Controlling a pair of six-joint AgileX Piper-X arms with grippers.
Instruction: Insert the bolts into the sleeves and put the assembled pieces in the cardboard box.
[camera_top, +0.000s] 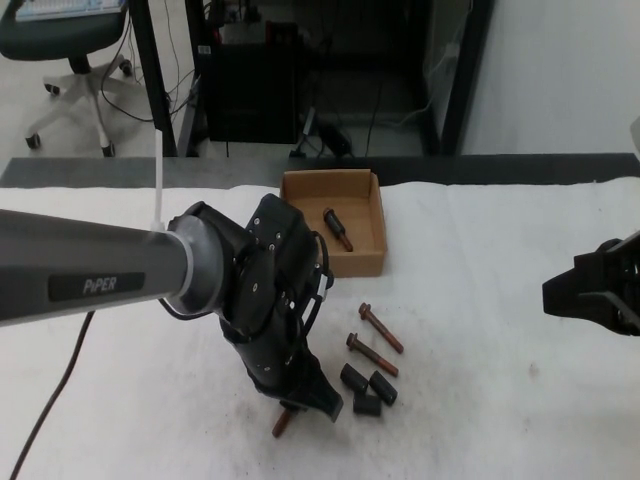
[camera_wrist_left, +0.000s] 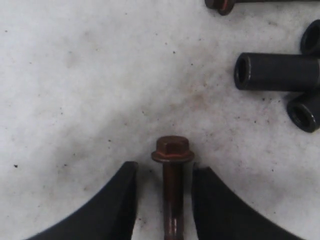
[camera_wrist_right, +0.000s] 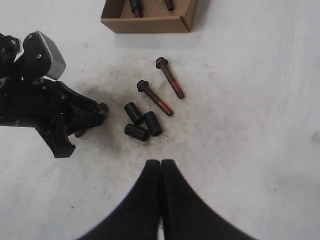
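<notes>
A rusty bolt (camera_wrist_left: 172, 170) lies on the white bench between the fingers of my left gripper (camera_wrist_left: 166, 169). The gripper is open, with a small gap on each side of the shank. In the high view this gripper (camera_top: 300, 405) points down at the bolt (camera_top: 283, 423) near the front edge. Three black sleeves (camera_top: 367, 390) lie just to its right, with two loose bolts (camera_top: 381, 328) (camera_top: 372, 354) behind them. The cardboard box (camera_top: 335, 262) farther back holds an assembled piece (camera_top: 337, 228). My right gripper (camera_wrist_right: 160, 165) is shut and empty, hovering above the bench at the far right (camera_top: 560, 292).
The left arm's thick grey link (camera_top: 100, 270) stretches across the left half of the bench. Bare white cloth (camera_top: 500, 400) lies between the loose parts and the right arm. An office chair (camera_top: 70, 60) and dark frames stand beyond the bench's back edge.
</notes>
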